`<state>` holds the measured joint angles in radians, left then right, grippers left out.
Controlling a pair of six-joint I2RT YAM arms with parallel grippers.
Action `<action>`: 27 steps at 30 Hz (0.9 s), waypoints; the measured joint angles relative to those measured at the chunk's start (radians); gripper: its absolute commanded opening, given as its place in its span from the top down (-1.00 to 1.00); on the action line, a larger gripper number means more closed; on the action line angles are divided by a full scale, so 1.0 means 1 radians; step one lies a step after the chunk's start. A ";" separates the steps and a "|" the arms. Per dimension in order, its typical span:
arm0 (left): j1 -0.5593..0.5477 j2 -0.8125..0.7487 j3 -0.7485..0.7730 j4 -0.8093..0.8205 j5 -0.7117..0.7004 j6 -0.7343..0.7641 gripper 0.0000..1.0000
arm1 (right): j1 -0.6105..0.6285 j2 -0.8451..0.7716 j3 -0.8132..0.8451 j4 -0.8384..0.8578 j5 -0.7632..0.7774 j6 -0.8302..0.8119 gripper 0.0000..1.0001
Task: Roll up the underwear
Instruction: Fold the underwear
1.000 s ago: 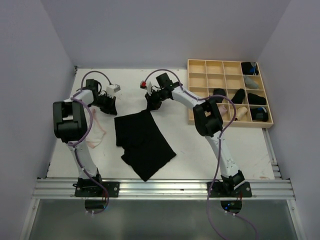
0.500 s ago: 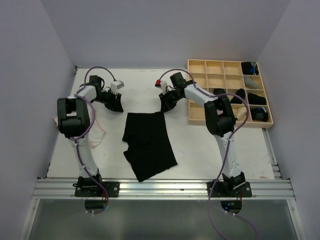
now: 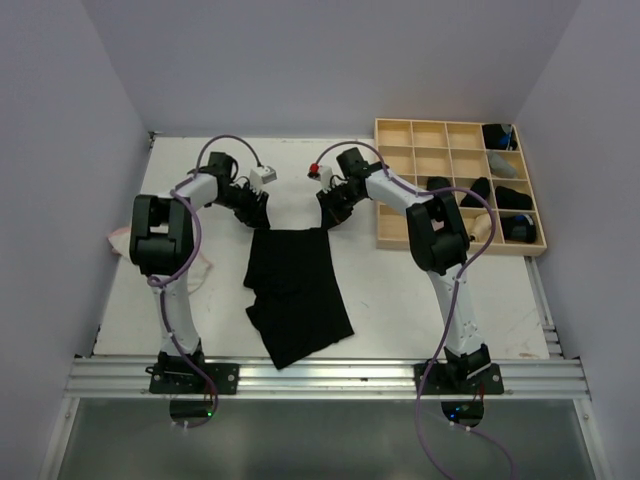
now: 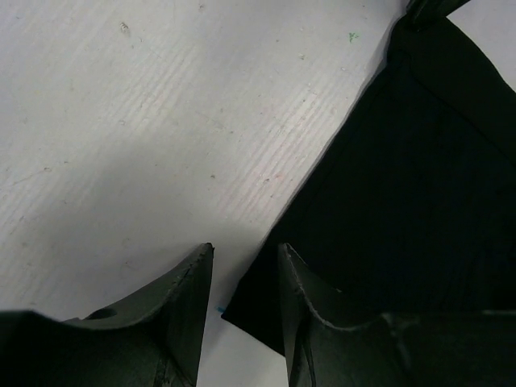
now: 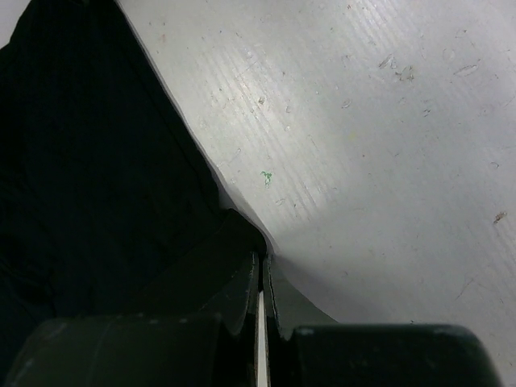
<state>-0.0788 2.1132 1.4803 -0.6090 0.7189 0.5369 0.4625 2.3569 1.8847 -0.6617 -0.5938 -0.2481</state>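
A black underwear (image 3: 295,290) lies spread flat in the middle of the table. My right gripper (image 3: 330,218) is shut on its far right corner; in the right wrist view the gripper (image 5: 263,260) pinches the cloth's edge, with the black underwear (image 5: 97,161) stretching to the left. My left gripper (image 3: 258,214) is down at the far left corner and open. In the left wrist view the corner of the black underwear (image 4: 403,177) lies between the parted fingers (image 4: 187,306), and the gripper (image 4: 244,260) holds nothing.
A whitish underwear with pink edging (image 3: 196,266) lies crumpled beside the left arm. The pale wooden grid tray (image 3: 400,135) stands at the back right, with several dark rolls (image 3: 437,185) in its cells. Grey walls close in the table on three sides.
The right gripper pulled the underwear's far corner to the right, turning the cloth. The left gripper travelled right to the cloth's far left corner.
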 measured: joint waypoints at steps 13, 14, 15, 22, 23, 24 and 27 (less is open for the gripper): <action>0.020 -0.075 -0.112 0.003 -0.021 0.053 0.38 | 0.000 0.000 0.000 0.000 0.002 0.003 1.00; 0.020 -0.077 -0.116 0.003 -0.021 0.059 0.44 | 0.000 0.000 0.000 0.000 0.002 0.004 1.00; 0.020 -0.077 -0.119 0.002 -0.022 0.061 0.62 | 0.000 0.000 0.000 0.000 0.002 0.005 1.00; 0.021 -0.077 -0.124 0.012 -0.034 0.035 1.00 | -0.001 0.000 0.000 0.001 0.002 0.010 1.00; 0.021 -0.077 -0.124 0.015 -0.037 0.024 1.00 | -0.001 0.000 0.001 0.000 0.003 0.011 1.00; 0.022 -0.077 -0.124 0.017 -0.038 0.019 1.00 | -0.002 0.000 0.003 0.000 0.006 0.013 1.00; 0.024 -0.077 -0.111 0.029 -0.062 -0.005 1.00 | -0.009 0.009 0.034 0.001 0.019 0.029 1.00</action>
<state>-0.0544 2.0361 1.3693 -0.5797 0.6571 0.5320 0.4538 2.3657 1.9186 -0.6609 -0.5743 -0.2195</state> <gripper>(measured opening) 0.013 0.019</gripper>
